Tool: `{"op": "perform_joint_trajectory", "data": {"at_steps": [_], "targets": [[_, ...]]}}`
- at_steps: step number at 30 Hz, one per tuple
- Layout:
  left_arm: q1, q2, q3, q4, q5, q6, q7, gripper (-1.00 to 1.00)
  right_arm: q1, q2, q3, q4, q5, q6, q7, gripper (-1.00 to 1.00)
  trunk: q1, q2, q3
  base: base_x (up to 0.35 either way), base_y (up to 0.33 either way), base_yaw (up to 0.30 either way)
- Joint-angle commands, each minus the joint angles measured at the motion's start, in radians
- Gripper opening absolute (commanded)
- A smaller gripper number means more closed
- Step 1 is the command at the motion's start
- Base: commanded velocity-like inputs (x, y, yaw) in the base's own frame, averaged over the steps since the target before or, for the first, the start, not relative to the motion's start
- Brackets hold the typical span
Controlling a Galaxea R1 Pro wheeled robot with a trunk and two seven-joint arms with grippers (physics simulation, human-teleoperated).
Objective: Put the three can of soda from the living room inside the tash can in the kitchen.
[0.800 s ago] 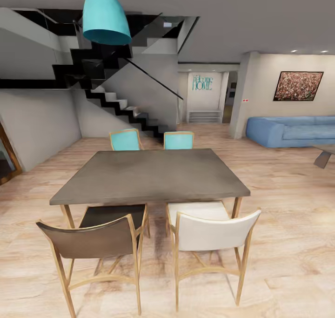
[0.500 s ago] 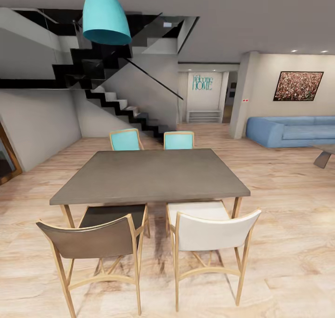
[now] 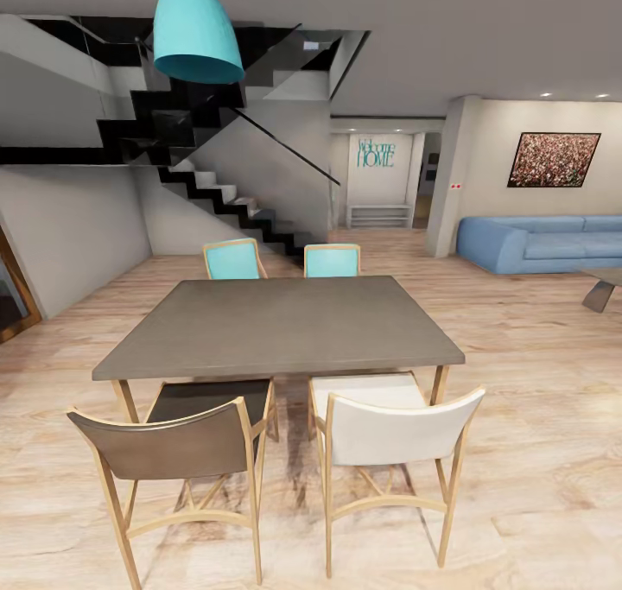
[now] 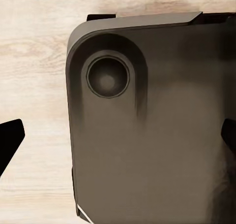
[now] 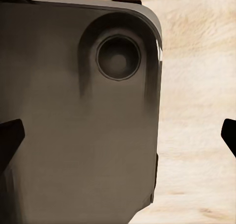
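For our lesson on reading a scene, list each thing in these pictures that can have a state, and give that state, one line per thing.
Dining table: standing, top bare.
Brown chair: upright, pushed toward the table's near edge.
White chair: upright, seat partly under the table.
Two turquoise chairs: upright at the table's far side.
Pendant lamp: hanging above the table.
Left gripper: open, fingertips far apart, holding nothing.
Right gripper: open, holding nothing.

No visible change across the head view between the earlier moments and now. Same framing throughout, with the grey dining surface (image 3: 285,326) at centre, the teal pendant lamp (image 3: 197,30) at 11 o'clock and the blue sofa (image 3: 544,243) at 3 o'clock sitting at the same spots in the picture. No hint of a camera or base shift.
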Motion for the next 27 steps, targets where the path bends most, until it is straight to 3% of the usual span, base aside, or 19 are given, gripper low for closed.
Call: {"op": "perform_joint_trajectory", "data": {"at_steps": [1,6,19,20,27], "targets": [[0.0,0.0,0.0,0.0,0.0,0.0,0.0,1.0,0.0,0.0,0.0,0.0,0.0,0.0,0.0,1.0,0.0,0.0,0.0,0.0,0.0,0.0],[0.004,0.0,0.0,0.0,0.001,0.006,-0.002,1.0,0.0,0.0,0.001,0.0,0.001,0.011,0.001,1.0,0.0,0.0,0.0,0.0,0.0,0.0],[0.013,0.002,0.0,-0.073,0.004,-0.067,-0.007,1.0,-0.002,-0.032,0.001,-0.074,-0.003,-0.062,0.007,1.0,0.0,0.0,0.0,0.0,0.0,0.0],[0.017,0.003,0.005,-0.443,0.007,-0.132,-0.005,1.0,-0.001,-0.034,0.0,-0.254,-0.004,-0.296,0.025,1.0,0.0,0.0,0.0,0.0,0.0,0.0],[0.028,0.001,0.003,-0.846,0.01,-0.044,-0.006,1.0,0.001,-0.035,-0.006,-0.446,-0.009,-0.311,0.08,1.0,0.0,0.0,0.0,0.0,0.0,0.0]]}}
